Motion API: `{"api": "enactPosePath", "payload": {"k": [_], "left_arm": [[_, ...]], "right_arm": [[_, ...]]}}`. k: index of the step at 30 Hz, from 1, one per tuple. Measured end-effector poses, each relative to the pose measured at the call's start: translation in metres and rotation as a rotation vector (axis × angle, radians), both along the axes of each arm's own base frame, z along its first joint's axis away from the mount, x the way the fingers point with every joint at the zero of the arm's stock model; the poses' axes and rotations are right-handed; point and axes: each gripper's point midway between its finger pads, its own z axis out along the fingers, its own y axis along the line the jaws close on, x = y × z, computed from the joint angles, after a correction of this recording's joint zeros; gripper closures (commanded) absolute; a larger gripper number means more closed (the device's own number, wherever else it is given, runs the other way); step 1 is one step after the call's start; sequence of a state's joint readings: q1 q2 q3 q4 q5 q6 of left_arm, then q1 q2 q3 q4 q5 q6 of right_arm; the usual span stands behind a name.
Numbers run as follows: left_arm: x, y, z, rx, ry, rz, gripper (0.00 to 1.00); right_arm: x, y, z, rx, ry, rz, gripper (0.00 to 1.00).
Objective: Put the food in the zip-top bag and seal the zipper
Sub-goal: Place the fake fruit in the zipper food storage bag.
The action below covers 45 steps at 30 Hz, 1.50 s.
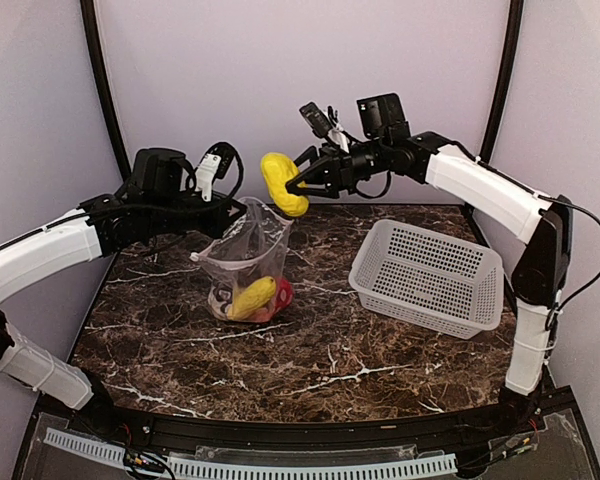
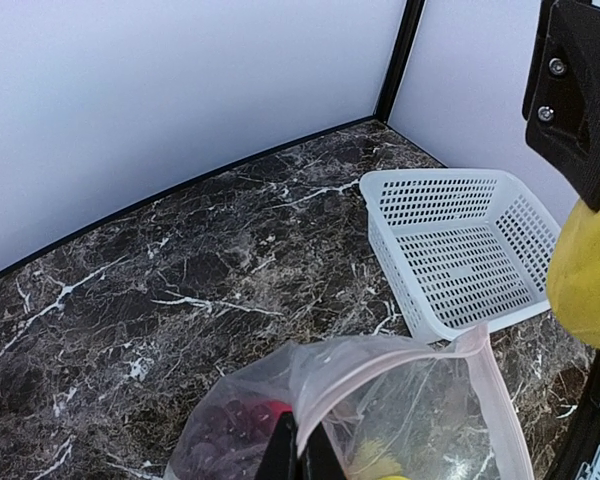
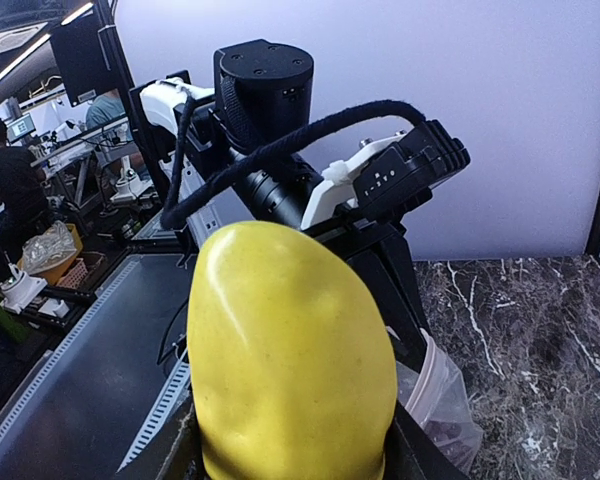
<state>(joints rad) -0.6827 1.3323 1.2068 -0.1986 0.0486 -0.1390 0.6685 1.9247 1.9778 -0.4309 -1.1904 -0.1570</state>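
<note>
Over on the left, the left gripper (image 1: pixel 230 214) is pinching the rim of the zip-top bag (image 1: pixel 248 250) at the bag's ten o'clock. Its jaws are closed tight on the plastic and are holding the mouth up and open. The bag is standing on the marble table (image 1: pixel 180 350). Inside, one yellow piece (image 1: pixel 252 297) is lying with a red piece (image 1: pixel 282 292) at its three o'clock. The zipper (image 2: pixel 380 347) is gaping, unsealed. At one o'clock from the mouth, just above it, the right gripper (image 1: pixel 302 183) is clamping the second yellow piece (image 1: pixel 283 185). Further out at three o'clock, the white basket (image 1: pixel 430 275) is sitting well apart from the bag.
</note>
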Motion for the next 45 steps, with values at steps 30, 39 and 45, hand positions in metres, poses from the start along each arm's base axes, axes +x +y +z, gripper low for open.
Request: {"api": "enactPosePath", "payload": {"k": [30, 39, 45], "left_arm": [[0.003, 0.012, 0.01, -0.028, -0.007, 0.081, 0.99], [0.005, 0.015, 0.007, -0.021, -0.008, 0.097, 0.99], [0.005, 0.015, 0.005, -0.019, -0.004, 0.102, 0.99]], "right_arm": [[0.006, 0.061, -0.035, 0.002, 0.146, 0.039, 0.25], [0.0, 0.046, -0.029, -0.029, -0.018, -0.03, 0.29], [-0.031, 0.031, -0.005, -0.047, -0.295, -0.04, 0.32]]}}
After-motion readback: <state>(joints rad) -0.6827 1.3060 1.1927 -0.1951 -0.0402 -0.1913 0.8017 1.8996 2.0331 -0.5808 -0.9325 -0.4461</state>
